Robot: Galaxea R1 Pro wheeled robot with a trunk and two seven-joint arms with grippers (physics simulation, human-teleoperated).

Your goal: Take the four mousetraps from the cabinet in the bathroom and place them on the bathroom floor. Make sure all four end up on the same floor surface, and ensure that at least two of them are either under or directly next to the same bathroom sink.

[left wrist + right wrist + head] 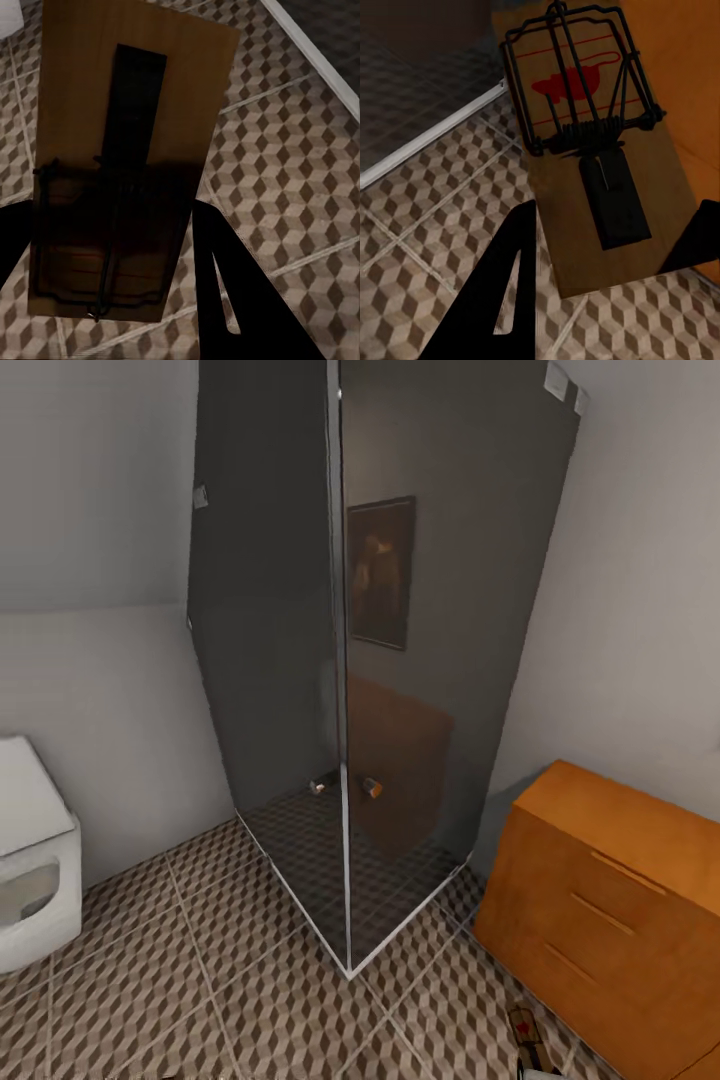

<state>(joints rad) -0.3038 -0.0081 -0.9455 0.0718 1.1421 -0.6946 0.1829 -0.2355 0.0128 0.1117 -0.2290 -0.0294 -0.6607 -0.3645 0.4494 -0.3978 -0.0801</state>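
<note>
In the left wrist view a brown wooden mousetrap (pixel 142 90) with dark wire fills the space between the black fingers; my left gripper (pixel 112 262) is shut on it above the cube-patterned bathroom floor (pixel 285 150). My right gripper (pixel 604 259) is shut on a second mousetrap (pixel 577 187), whose board bears a red mouse print, over the floor (pixel 435 225) beside the orange cabinet (pixel 690 67). From the head camera the cabinet (pixel 610 880) stands at the lower right with its drawers closed, and a mousetrap (pixel 525 1032) shows near its front corner. The bathroom sink is out of view.
A dark glass shower enclosure (pixel 400 610) with a white base rail (pixel 435 135) stands straight ahead in the corner. A white toilet (pixel 35 860) sits at the left. Open tiled floor (pixel 250 1000) lies between toilet, shower and cabinet.
</note>
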